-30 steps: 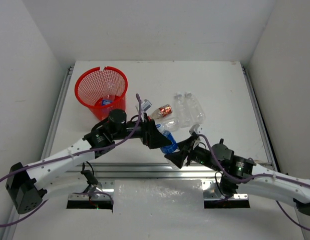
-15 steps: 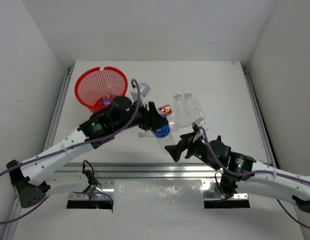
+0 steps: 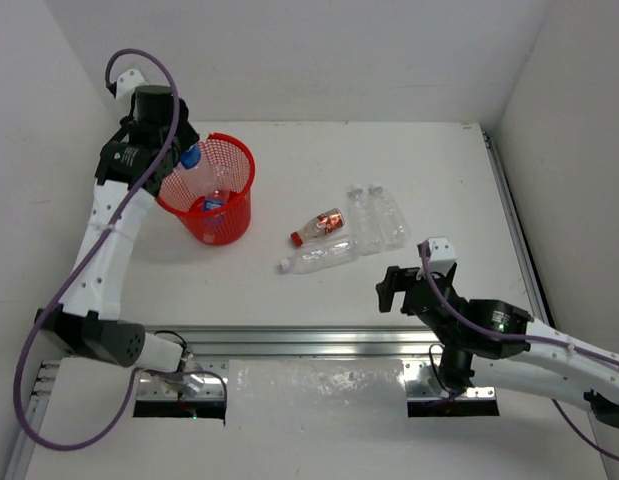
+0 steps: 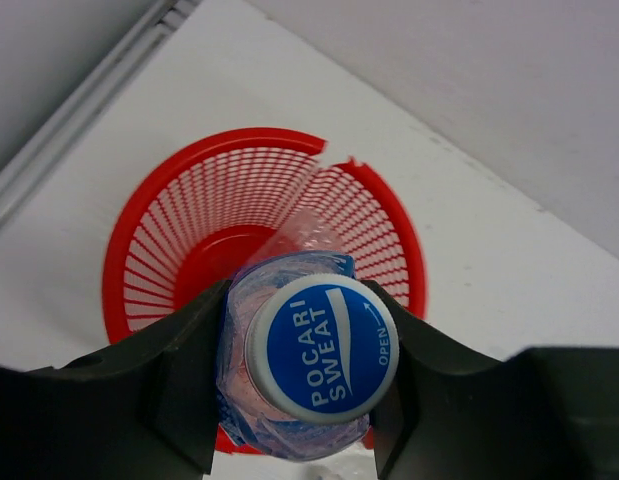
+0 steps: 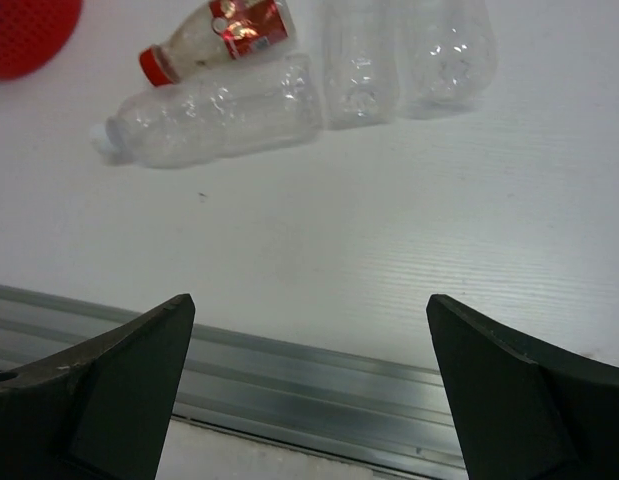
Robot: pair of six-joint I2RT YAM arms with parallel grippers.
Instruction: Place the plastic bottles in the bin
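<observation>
Overhead: your left gripper hangs over the bin. One bottle lies inside, and four bottles wait on the tabletop.
Left wrist: gripper clamped on a blue-capped bottle.
Right wrist: your right gripper gapes wide, empty.

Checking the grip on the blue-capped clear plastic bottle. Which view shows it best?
Left wrist view: the bottle fills the frame, squeezed in the left gripper above the round red mesh bin. The top view shows its blue part by the gripper and its clear body over the bin; the right wrist view misses it.
</observation>
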